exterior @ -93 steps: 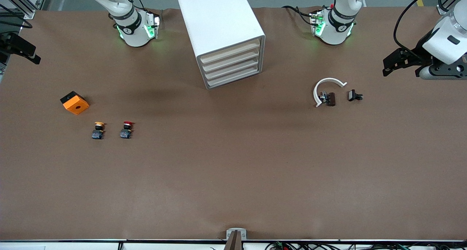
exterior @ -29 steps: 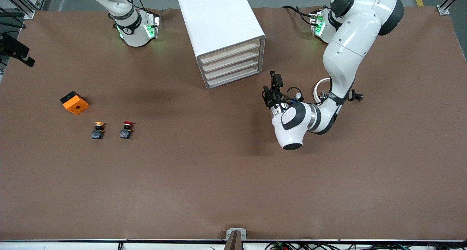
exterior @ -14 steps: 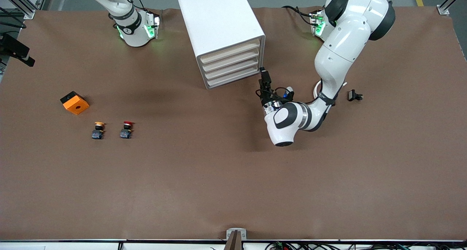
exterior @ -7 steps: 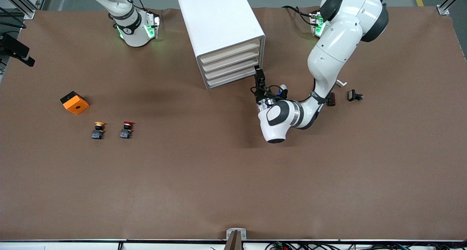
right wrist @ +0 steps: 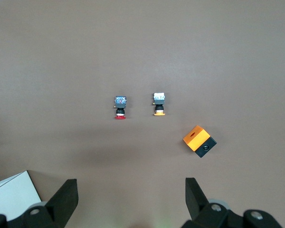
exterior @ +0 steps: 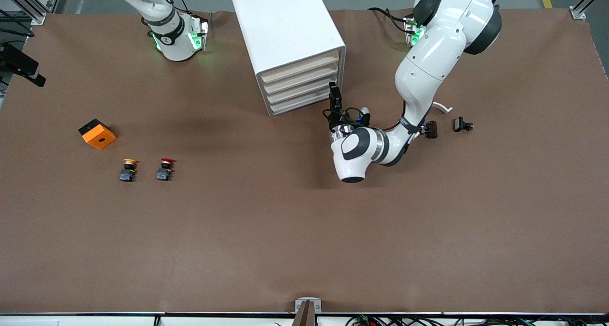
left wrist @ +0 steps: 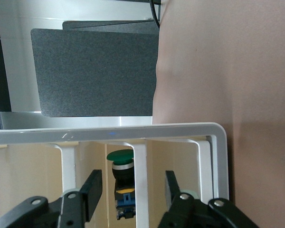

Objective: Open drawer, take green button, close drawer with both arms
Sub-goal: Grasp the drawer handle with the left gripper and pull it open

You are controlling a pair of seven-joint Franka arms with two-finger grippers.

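Left tool (exterior: pixel 334 93) is up against the cabinet (exterior: pixel 290 40), fingers parted astride a drawer (left wrist: pixel 140 185) front; the green button (left wrist: pixel 120 178) seems to sit inside it, and right tool (right wrist: pixel 130 199) waits spread wide, high over the counter (exterior: pixel 285 221)

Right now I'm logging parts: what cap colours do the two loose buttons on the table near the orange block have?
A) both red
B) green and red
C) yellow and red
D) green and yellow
C: the front view shows a yellow-capped button beside a red-capped button, near the orange block.
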